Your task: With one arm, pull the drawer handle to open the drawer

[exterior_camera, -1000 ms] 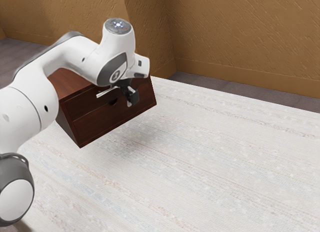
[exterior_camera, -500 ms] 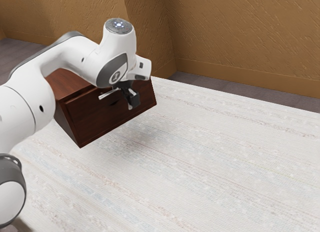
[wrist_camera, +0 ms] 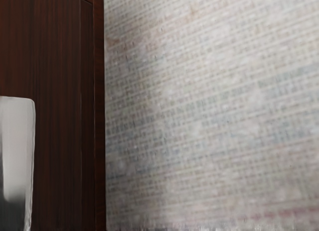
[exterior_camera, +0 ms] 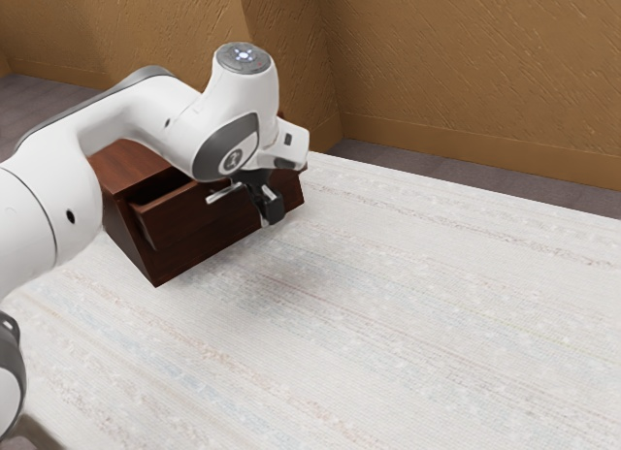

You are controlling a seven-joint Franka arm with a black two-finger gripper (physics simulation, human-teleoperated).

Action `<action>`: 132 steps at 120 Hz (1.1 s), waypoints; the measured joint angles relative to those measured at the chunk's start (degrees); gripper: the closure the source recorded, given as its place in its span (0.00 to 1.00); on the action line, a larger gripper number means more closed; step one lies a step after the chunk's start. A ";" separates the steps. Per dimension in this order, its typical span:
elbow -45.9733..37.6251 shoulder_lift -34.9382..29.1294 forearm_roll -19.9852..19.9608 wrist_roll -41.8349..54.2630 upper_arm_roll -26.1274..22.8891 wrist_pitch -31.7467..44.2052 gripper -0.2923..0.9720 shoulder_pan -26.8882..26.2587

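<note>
Ochre walls, pale woven bench (exterior_camera: 437, 305); dark wooden cabinet (exterior_camera: 194, 251) at exterior view's left. Top drawer (exterior_camera: 175, 212) now stands proud of cabinet front, flush a second ago: my pull is working, opening partly done. Hand (exterior_camera: 268, 206) sits against end of silver handle (exterior_camera: 223, 193); how wide hand stands, I cannot tell.

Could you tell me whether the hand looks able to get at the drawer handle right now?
Probably yes: the hand sits right at the silver handle of the partly open upper drawer, and nothing stands between them.
</note>
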 joint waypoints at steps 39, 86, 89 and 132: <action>-3.84 -2.90 -0.50 -0.69 0.06 0.56 0.24 -3.04; -7.52 -5.76 -1.03 -2.18 0.14 0.52 0.24 -5.74; -7.86 -6.04 -1.03 -2.30 0.15 0.50 0.23 -5.94; -11.20 -8.78 -1.96 -4.07 0.20 0.36 0.24 -9.40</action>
